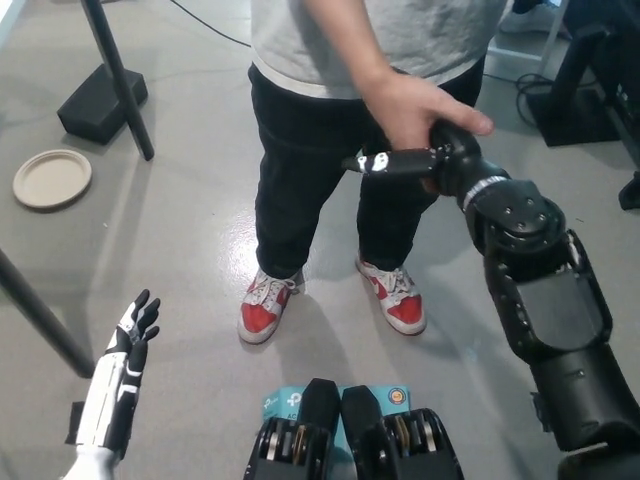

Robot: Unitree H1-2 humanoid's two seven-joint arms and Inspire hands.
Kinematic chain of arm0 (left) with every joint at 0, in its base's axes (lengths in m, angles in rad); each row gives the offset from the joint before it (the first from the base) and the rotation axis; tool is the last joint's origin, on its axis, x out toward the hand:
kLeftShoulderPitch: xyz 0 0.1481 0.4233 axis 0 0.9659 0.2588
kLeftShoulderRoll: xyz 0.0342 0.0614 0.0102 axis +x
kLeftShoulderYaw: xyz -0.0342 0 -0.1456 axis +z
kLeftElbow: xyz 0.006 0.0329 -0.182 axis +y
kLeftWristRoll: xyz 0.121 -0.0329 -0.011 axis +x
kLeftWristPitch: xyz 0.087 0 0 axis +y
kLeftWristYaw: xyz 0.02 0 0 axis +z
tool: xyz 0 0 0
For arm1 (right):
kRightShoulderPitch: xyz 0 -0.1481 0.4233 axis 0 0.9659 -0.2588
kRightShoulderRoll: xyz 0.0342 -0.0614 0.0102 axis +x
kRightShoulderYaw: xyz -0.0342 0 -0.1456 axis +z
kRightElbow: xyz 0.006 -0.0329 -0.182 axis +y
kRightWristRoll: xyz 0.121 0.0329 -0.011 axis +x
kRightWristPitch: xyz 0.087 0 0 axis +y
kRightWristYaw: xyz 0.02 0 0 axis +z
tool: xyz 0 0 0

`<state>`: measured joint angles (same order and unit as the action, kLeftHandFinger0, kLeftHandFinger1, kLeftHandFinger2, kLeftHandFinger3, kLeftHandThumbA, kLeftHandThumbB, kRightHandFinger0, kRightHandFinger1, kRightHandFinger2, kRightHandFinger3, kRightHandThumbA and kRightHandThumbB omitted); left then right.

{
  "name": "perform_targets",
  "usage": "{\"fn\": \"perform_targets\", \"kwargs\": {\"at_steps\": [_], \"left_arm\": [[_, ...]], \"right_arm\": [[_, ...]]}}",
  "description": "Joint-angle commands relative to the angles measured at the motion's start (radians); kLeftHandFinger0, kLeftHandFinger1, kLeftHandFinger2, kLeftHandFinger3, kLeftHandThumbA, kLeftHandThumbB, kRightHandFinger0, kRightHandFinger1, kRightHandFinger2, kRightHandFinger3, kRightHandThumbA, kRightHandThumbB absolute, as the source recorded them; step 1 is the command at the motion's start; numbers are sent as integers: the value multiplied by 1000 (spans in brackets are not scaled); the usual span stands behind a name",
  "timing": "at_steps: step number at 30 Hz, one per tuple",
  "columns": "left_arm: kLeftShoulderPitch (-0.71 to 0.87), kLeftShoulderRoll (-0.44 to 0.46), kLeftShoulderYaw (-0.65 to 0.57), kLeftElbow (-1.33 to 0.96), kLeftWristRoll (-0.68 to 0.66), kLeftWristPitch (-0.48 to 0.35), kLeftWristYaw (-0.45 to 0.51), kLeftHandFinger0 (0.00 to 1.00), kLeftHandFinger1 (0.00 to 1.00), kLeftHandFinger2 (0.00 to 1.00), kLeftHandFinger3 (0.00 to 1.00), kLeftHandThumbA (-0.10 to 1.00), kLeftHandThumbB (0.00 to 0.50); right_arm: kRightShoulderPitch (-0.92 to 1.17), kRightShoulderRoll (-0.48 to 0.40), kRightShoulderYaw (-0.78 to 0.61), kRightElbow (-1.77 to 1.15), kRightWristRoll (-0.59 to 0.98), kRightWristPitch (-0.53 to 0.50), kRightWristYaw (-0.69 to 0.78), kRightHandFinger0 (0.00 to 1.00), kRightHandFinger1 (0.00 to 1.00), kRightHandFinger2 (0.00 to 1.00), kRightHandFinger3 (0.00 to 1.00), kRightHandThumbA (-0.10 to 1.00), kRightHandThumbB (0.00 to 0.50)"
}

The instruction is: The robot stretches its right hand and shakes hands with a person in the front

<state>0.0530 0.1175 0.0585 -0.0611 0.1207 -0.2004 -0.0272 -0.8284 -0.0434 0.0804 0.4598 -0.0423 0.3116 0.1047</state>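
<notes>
Right hand (432,162) clasped in one person's hand (418,108), fingers hidden, closure unclear; one left hand (133,328) low, fingers spread, empty.

The person's hand (420,108) wraps over the black right robot hand (425,160), clasped together.

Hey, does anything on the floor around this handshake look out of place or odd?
One thing: a round beige plate lies flat on the bare floor at the left, near a black stand base. Nothing looks spilled or broken.
</notes>
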Motion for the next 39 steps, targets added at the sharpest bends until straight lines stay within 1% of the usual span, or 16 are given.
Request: {"fn": "perform_targets", "kwargs": {"at_steps": [1,2,3,5,7,8,9,11,12,13,14,17,27,34,36,39], "left_arm": [[-16,18,3,-10,16,-29,14,1000,1000,1000,1000,1000,142],[-16,18,3,-10,16,-29,14,1000,1000,1000,1000,1000,142],[-21,18,2,-14,19,-23,12,1000,1000,1000,1000,1000,131],[-25,18,1,-14,21,-23,12,1000,1000,1000,1000,1000,125],[-29,18,-1,-9,11,-33,7,1000,1000,1000,1000,1000,125],[-29,18,-1,-12,22,-28,11,1000,1000,1000,1000,1000,125],[-29,17,-1,-13,22,-26,10,1000,1000,1000,1000,1000,124],[-29,17,-1,-13,22,-26,10,1000,1000,1000,1000,1000,124],[-33,20,0,-14,18,-23,7,1000,1000,1000,1000,1000,118],[-37,22,1,-13,16,-24,6,1000,1000,1000,1000,1000,116],[-39,24,0,-14,22,-16,6,1000,1000,1000,1000,1000,124],[-43,28,-2,-15,21,-11,1,1000,1000,1000,1000,1000,132],[-49,30,-6,-14,13,0,-1,1000,1000,1000,1000,1000,130],[-63,32,-4,-9,-2,-10,-4,1000,1000,1000,1000,1000,130],[-66,31,-4,-13,3,-2,-2,1000,1000,1000,1000,1000,143],[-68,33,-5,-21,7,3,-3,1000,1000,1000,1000,1000,142]], "right_arm": [[-91,22,14,38,-10,-21,2,1000,1000,1000,1000,975,402],[-92,22,14,40,-10,-22,2,1000,1000,1000,1000,974,402],[-112,31,26,67,-26,-33,-9,1000,1000,1000,1000,897,403],[-118,32,31,76,-31,-43,-9,1000,1000,1000,1000,860,397],[-126,41,50,87,-66,-53,-43,1000,1000,1000,1000,575,383],[-127,42,66,90,-96,-58,-71,1000,1000,1000,1000,445,350],[-128,42,70,91,-103,-58,-78,1000,1000,1000,1000,391,351],[-128,42,71,92,-104,-60,-80,1000,1000,1000,1000,388,351],[-122,46,79,98,-129,-74,-112,1000,1000,1000,1000,188,308],[-117,49,80,97,-140,-76,-131,1000,1000,1000,1000,83,288],[-112,49,80,92,-141,-76,-136,969,1000,1000,1000,40,266],[-93,43,87,62,-159,-79,-144,1000,1000,1000,1000,59,231],[-34,35,79,-73,-183,-70,-150,1000,1000,1000,1000,140,244],[49,26,85,-496,-201,42,-96,1000,1000,1000,1000,183,252],[58,29,77,-650,-185,53,-79,1000,1000,1000,1000,263,280],[45,40,63,-866,-157,141,-55,1000,1000,1000,1000,188,254]]}}
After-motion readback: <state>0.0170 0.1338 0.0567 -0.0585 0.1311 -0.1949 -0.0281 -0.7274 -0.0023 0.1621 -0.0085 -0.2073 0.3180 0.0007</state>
